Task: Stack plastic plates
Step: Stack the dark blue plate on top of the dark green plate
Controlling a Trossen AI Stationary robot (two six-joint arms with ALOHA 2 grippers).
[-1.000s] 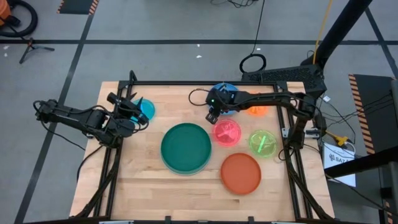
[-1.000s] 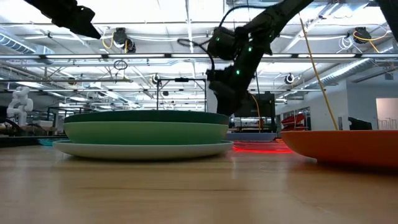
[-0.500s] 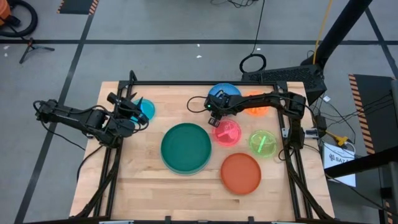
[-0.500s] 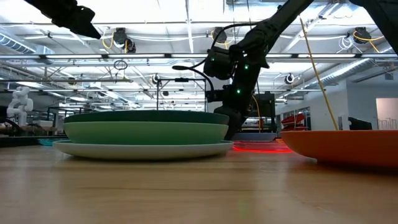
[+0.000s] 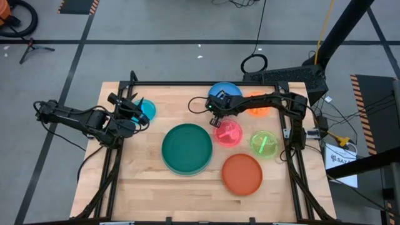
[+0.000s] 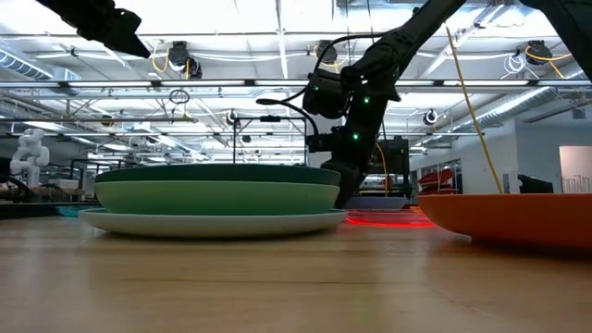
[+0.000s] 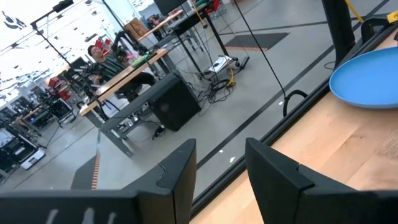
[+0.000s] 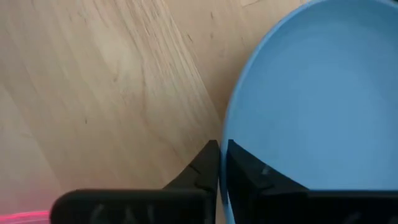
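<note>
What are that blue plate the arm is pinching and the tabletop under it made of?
The medium blue round plate looks like smooth plastic: uniform colour, thin rim, soft sheen. The pale tabletop looks like wood or a wood-look surface, showing streaky grain and plank seams; which one is unclear.

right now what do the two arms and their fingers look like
Both arms are dark, slim and jointed, with black cables looping along them. The right arm shows small green lights near its wrist in the low view. The left gripper has two flat, dark, angular fingers; the right gripper has the same dark wedge-shaped fingers.
</note>
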